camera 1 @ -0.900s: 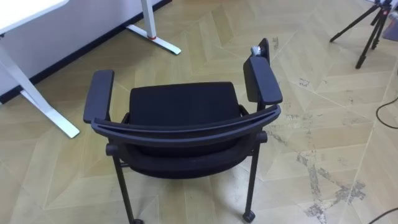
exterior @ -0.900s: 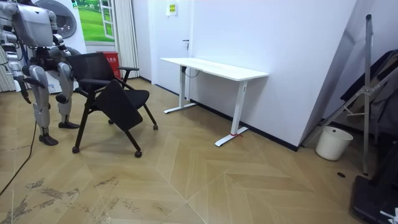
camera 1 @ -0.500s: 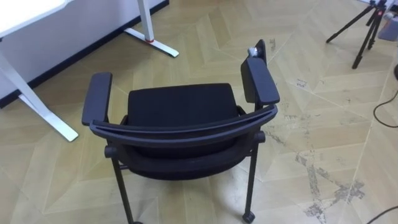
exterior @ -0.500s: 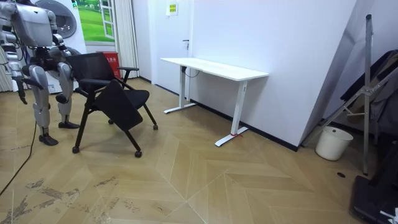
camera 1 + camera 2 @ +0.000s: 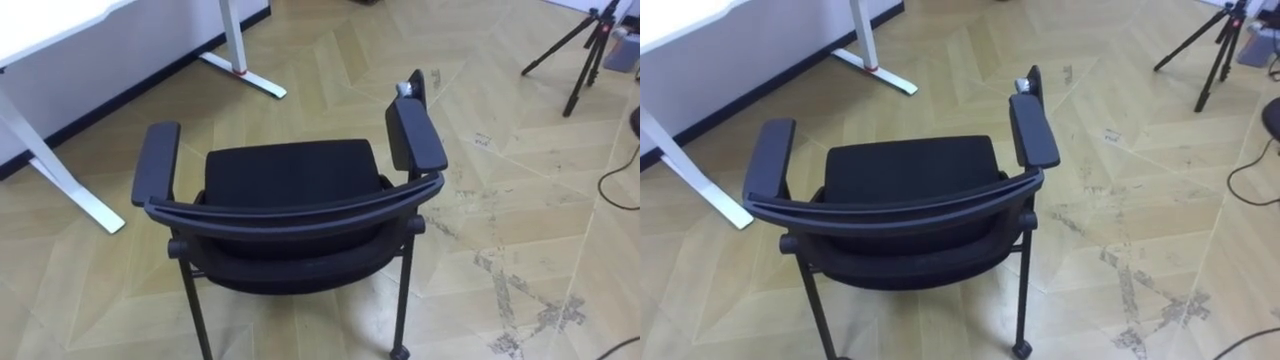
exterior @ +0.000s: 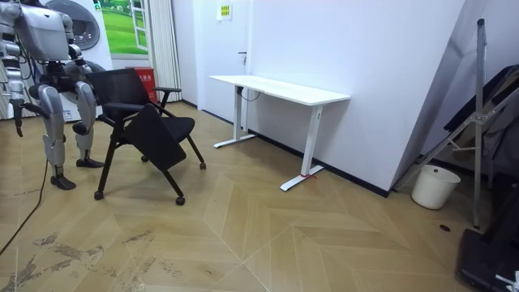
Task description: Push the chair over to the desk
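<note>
A black chair (image 5: 290, 175) with two padded armrests stands right in front of me on the wooden floor, its curved backrest (image 5: 290, 213) nearest to me and its seat facing the desk. In the room view I stand upright behind the chair (image 6: 134, 97), at the room view's left. My right hand (image 6: 18, 127) hangs low at my side, behind my body and well away from the backrest. Nothing touches the chair.
A white desk (image 6: 280, 89) on white legs (image 5: 60, 185) stands ahead to my left by the wall. A black tripod (image 5: 585, 50) stands at the far right, with a dark cable (image 5: 620, 175) on the floor. A white bucket (image 6: 427, 185) stands far off by the wall.
In the room view my right arm has swung back toward the view's left. The eye view has shifted slightly; the chair stands where it was.
</note>
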